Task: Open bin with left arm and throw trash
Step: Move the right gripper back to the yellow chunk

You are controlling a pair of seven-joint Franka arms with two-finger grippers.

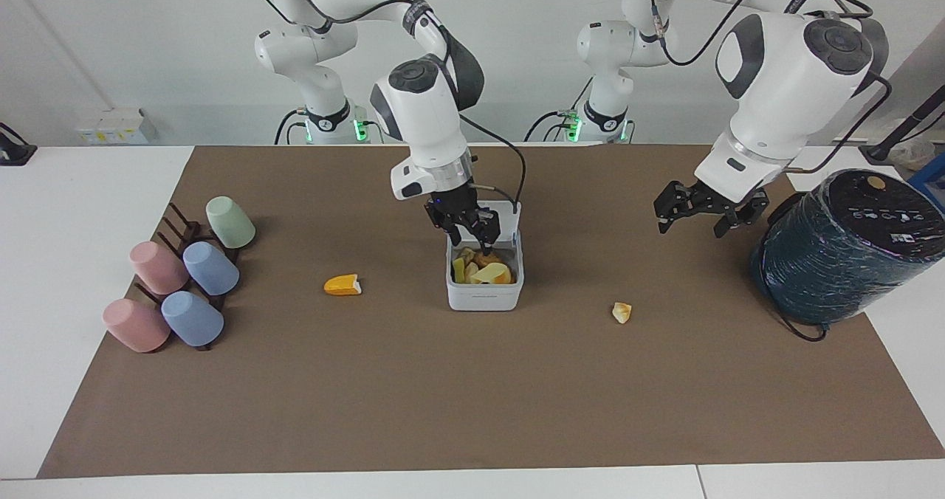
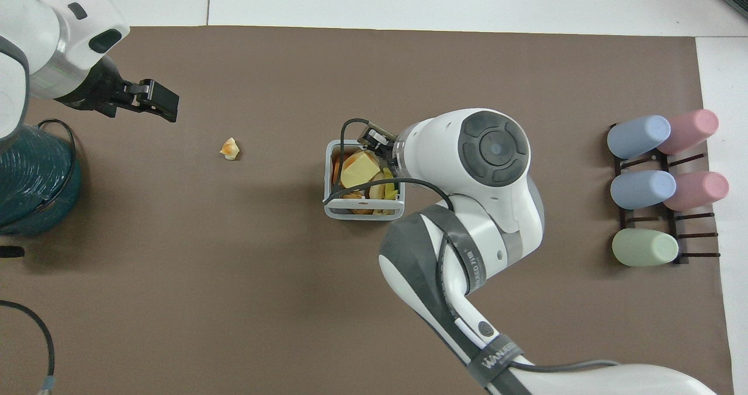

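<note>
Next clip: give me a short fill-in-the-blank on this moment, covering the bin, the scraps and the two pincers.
1. The lid of the white bin stands ____.
2. The right pincer hangs over the ____.
3. The orange wedge lies on the mat between the bin and the rack of ____.
4. The left pincer waits in the air beside the dark teal ____, while a pale chunk lies on the mat.

Missing words: open; bin; cups; cylinder

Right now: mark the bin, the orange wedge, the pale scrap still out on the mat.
bin [image 1: 484, 298]: facing view, white front wall.
orange wedge [image 1: 341, 285]: facing view, middle of its orange body.
pale scrap [image 2: 229, 148]: overhead view, centre of the chunk.
</note>
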